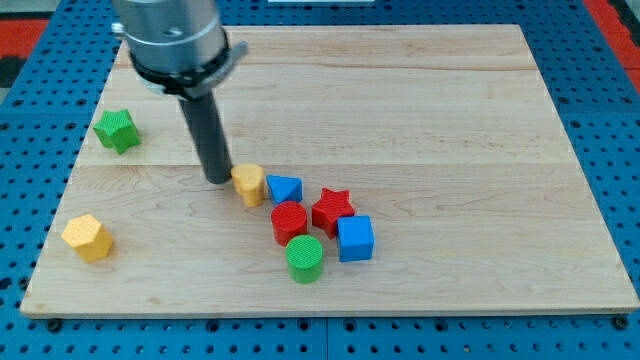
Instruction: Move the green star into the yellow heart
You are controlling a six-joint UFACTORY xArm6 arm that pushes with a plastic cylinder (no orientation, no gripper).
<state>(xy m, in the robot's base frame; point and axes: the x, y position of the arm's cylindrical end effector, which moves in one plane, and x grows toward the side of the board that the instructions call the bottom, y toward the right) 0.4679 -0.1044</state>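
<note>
Nothing looks done yet: the green star (117,130) sits near the desk (450,120) left edge, well apart from the yellow heart (249,184), which my tip (218,179), clawless and holding nothing, nearly touches.

My wooden board (450,120) carries a green star (117,130) upper left, a yellow hexagon (87,238) lower left, and a yellow heart (249,184) leading the centre cluster.

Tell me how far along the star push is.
Nothing looks done: the green star sits near the view's left edge, far from the yellow heart. In hand: my tip rests just left of the heart, away from the star. Left: get behind the star and push it rightward to the heart.
</note>
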